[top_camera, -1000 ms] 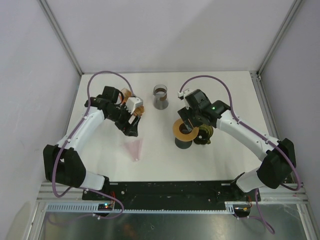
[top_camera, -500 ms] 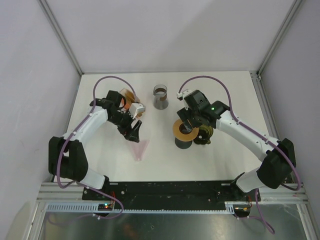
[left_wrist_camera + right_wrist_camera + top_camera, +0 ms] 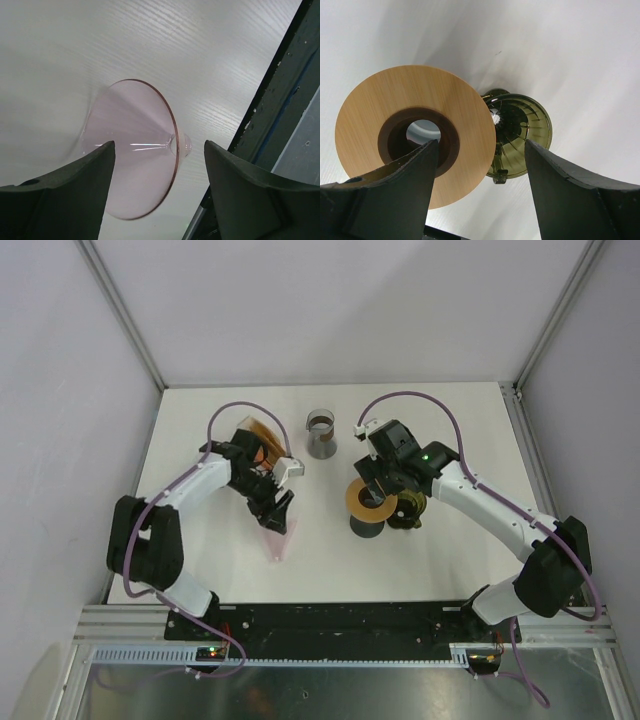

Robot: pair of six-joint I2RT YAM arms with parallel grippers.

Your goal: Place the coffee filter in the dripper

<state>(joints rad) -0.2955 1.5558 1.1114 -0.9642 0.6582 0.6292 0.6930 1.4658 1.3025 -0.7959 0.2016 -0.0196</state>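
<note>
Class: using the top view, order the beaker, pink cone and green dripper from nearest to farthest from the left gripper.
1. Pink cone, right at the left gripper.
2. Beaker, farther back, mid-table.
3. Green dripper, on the right side.

White wood-grain table [image 3: 330, 565] between pale lilac walls [image 3: 330, 310], aluminium posts [image 3: 121, 312] at its back corners, black rail [image 3: 340, 618] in front.

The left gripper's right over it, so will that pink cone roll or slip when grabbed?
Probably rolls in a curve: the cone lies on its side. Its glossy, see-through wall suggests it is light and may slip between the open jaws of the left gripper.
</note>
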